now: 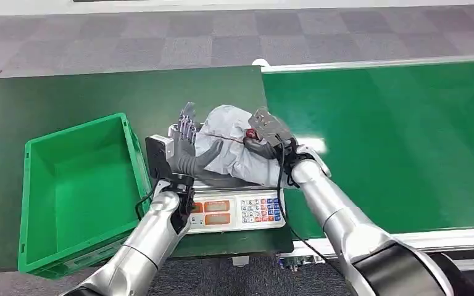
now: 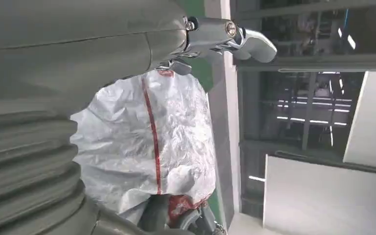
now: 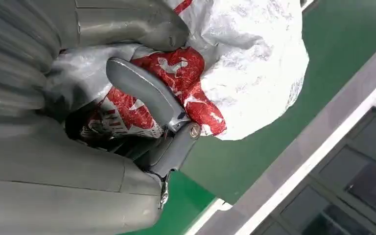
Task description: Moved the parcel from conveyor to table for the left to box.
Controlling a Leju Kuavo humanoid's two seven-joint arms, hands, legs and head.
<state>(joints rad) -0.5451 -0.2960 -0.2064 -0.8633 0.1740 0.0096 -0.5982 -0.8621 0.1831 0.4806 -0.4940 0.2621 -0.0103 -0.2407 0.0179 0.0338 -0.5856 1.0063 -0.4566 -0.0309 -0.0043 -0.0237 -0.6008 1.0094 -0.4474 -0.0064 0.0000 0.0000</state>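
The parcel (image 1: 231,145), a crumpled grey plastic bag with a red printed patch, lies on a weighing scale (image 1: 241,213) at the table's front edge. My right hand (image 1: 268,132) grips its right end from the side. In the right wrist view its thumb (image 3: 142,90) presses on the red patch of the parcel (image 3: 254,73). My left hand (image 1: 188,145) stands upright against the parcel's left side, fingers spread and pointing up, thumb reaching toward the bag. The left wrist view shows the parcel (image 2: 147,142) beside the open palm (image 2: 54,73), not clasped.
A green plastic box (image 1: 137,154) stands on the dark green table (image 1: 68,98), just left of the scale. The green conveyor belt (image 1: 395,142) runs to the right, with a silver rail along its near edge. Grey carpet lies beyond.
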